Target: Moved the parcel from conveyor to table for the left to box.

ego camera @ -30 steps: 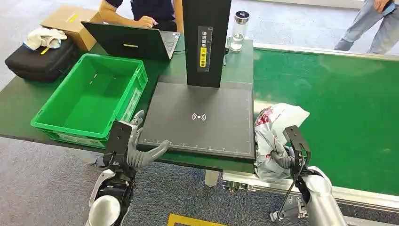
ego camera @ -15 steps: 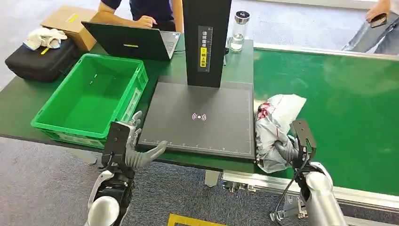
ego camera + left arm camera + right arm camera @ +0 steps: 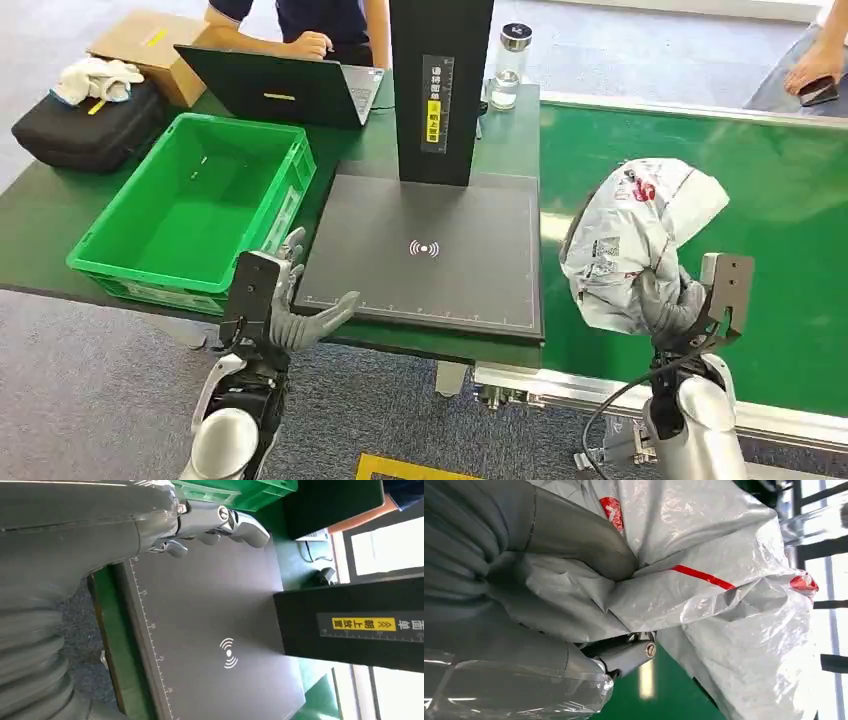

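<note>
A grey plastic parcel [image 3: 635, 240] with red print hangs in the air above the green conveyor belt [image 3: 770, 230], gripped from below by my right hand [image 3: 672, 305]. In the right wrist view my thumb and fingers [image 3: 624, 652] press into the crumpled parcel [image 3: 704, 580]. Left of it lies the black scanner pad [image 3: 425, 255] on the table. My left hand [image 3: 290, 310] hovers at the pad's front left corner with fingers apart and nothing in it; the left wrist view shows the left hand [image 3: 210, 527] over the pad [image 3: 220, 650]. The green crate [image 3: 195, 205] stands empty on the left.
A black scanner column [image 3: 440, 85] rises behind the pad. A laptop [image 3: 280, 90], a bottle [image 3: 508, 65], a black case [image 3: 85, 130] and a cardboard box [image 3: 150, 45] stand at the back. One person sits behind the laptop; another person's hand [image 3: 815, 70] is at the far right.
My right hand has lifted the parcel off the belt and carried it up and slightly right. The left hand has stayed in place.
</note>
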`<state>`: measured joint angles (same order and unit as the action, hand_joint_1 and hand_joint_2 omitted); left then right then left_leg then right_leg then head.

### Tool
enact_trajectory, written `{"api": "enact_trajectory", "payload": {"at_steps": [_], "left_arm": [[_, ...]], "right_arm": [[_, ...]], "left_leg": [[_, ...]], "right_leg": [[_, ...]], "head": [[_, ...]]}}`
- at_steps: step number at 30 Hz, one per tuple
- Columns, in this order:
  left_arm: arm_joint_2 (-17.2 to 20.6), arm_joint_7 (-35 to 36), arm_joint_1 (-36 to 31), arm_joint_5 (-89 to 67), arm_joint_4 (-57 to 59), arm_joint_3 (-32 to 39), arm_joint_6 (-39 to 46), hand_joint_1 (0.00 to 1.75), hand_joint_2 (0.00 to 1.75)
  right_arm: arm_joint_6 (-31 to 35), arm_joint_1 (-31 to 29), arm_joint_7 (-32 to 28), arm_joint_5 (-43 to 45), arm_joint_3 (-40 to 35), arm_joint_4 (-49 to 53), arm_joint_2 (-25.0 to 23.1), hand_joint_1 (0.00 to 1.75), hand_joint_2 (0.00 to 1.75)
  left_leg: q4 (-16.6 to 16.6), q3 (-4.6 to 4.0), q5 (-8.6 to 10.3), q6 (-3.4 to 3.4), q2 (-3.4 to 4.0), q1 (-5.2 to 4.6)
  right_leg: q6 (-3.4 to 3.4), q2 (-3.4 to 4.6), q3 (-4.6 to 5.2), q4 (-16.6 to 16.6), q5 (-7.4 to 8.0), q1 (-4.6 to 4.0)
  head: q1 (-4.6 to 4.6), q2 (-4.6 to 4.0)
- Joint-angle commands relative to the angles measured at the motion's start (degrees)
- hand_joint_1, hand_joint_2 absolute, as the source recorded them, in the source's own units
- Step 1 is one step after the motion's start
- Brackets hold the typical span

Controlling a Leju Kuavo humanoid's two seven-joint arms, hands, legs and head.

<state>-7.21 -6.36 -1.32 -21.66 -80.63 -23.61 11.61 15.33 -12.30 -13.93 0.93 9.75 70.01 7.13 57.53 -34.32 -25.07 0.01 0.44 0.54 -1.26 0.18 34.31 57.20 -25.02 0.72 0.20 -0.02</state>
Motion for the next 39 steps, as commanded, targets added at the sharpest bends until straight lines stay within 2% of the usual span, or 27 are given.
{"api": "enact_trajectory", "payload": {"at_steps": [1, 3, 5, 10, 12, 13, 19, 21, 27, 28, 30, 35, 39], "left_arm": [[0.5, -0.7, -3.4, 1.1, 5.6, -2.4, -0.4, 0.00, 1.75], [0.5, -0.8, -3.5, 1.2, 5.8, -2.5, -0.4, 0.00, 1.75], [0.5, -1.0, -3.6, 1.3, 5.8, -2.5, -0.4, 0.00, 1.75], [0.5, -1.0, -3.8, 1.4, 6.1, -2.6, -0.5, 0.00, 1.75], [0.5, -1.1, -3.9, 1.5, 6.4, -2.8, -0.6, 0.00, 1.75], [0.6, -1.3, -4.1, 1.5, 6.6, -3.0, -0.6, 0.00, 1.75], [0.4, -1.6, -5.1, 1.9, 7.3, -4.0, -0.7, 0.00, 1.75], [0.5, -1.5, -5.6, 1.9, 7.7, -4.5, -1.2, 0.00, 1.75], [1.7, -1.8, -6.4, 3.5, 9.3, -6.2, -1.7, 0.00, 1.75], [1.9, -1.9, -6.3, 3.6, 9.2, -6.4, -1.7, 0.00, 1.75], [2.0, -1.9, -6.2, 3.7, 9.1, -6.6, -1.7, 0.00, 1.75], [1.8, -1.8, -7.1, 3.9, 9.5, -7.2, -2.2, 0.00, 1.75], [2.2, -1.5, -8.7, 4.6, 11.3, -8.2, -2.7, 0.00, 1.75]], "right_arm": [[5.7, 5.7, -5.1, 4.6, 3.6, 19.8, -3.6, 1.75, 1.75], [5.9, 5.6, -4.8, 4.7, 2.8, 22.3, -4.0, 1.75, 1.75], [6.3, 5.7, -5.1, 4.3, 1.6, 23.9, -3.9, 1.75, 1.75], [5.9, 5.5, -5.8, 4.3, 0.9, 23.8, -3.7, 1.75, 1.75], [4.3, 5.4, -6.3, 3.8, -1.5, 24.4, -3.2, 1.75, 1.75], [3.2, 4.7, -5.6, 2.6, -3.6, 24.3, -2.8, 1.75, 1.75], [0.2, -3.3, -1.1, -3.4, -14.4, 17.6, -2.7, 1.75, 1.75], [-0.4, -3.8, 0.4, -4.6, -16.8, 16.5, -2.5, 1.75, 1.75], [-5.4, -5.8, 4.3, -7.1, -23.6, 10.2, -2.5, 1.75, 1.75], [-5.9, -6.2, 4.6, -8.1, -25.0, 9.2, -2.4, 1.75, 1.75], [-6.2, -6.2, 4.9, -8.4, -25.9, 8.7, -2.6, 1.75, 1.75], [-7.8, -6.3, 7.2, -8.4, -28.6, 7.5, -1.4, 1.75, 1.75], [-9.6, -5.9, 9.0, -7.9, -31.2, 4.0, -1.0, 1.75, 1.75]], "left_leg": [[-0.1, 0.21, -0.04, -0.02, -0.16, -0.07], [-0.1, 0.09, -0.02, -0.01, -0.09, -0.06], [-0.1, 0.32, -0.08, -0.04, -0.06, -0.07], [-0.1, 0.29, -0.03, -0.03, -0.13, -0.04], [-0.2, 0.35, -0.05, -0.02, -0.04, -0.04], [-0.1, 0.12, -0.03, -0.02, 0.00, -0.02], [-0.1, 0.36, -0.09, -0.04, 0.35, -0.06], [-0.1, 0.17, -0.05, -0.03, 0.26, -0.02], [-0.2, 0.43, -0.02, 0.01, 0.28, -0.01], [-0.1, 0.23, -0.02, 0.01, 0.22, 0.01], [-0.3, 0.51, -0.04, 0.00, 0.30, -0.01], [-0.1, 0.25, -0.02, 0.01, 0.09, 0.00], [-0.2, 0.41, 0.02, 0.00, -0.03, 0.00]], "right_leg": [[0.08, -0.14, -0.20, 0.0, -0.13, 0.06], [0.05, -0.08, -0.08, 0.0, -0.07, 0.05], [0.11, -0.03, -0.27, 0.0, -0.14, 0.06], [0.10, -0.10, -0.27, -0.1, -0.09, 0.03], [0.10, -0.02, -0.31, -0.1, -0.08, 0.02], [0.04, 0.02, -0.09, 0.0, -0.03, 0.01], [0.10, 0.38, -0.20, -0.1, 0.01, 0.05], [0.06, 0.28, -0.09, 0.0, 0.03, 0.01], [0.09, 0.29, -0.33, -0.2, 0.03, -0.01], [0.05, 0.22, -0.18, -0.1, 0.02, -0.02], [0.10, 0.31, -0.40, -0.2, 0.01, -0.01], [0.06, 0.10, -0.22, -0.1, -0.02, -0.01], [0.09, -0.01, -0.41, -0.2, -0.03, -0.02]], "head": [[0.00, 0.00], [0.00, 0.00], [0.00, 0.00], [0.00, 0.00], [-0.02, 0.00], [0.02, -0.02], [0.00, 0.00], [-0.02, 0.00], [-0.02, 0.00], [0.00, 0.00], [0.00, 0.00], [-0.02, 0.00], [0.00, 0.00]]}}
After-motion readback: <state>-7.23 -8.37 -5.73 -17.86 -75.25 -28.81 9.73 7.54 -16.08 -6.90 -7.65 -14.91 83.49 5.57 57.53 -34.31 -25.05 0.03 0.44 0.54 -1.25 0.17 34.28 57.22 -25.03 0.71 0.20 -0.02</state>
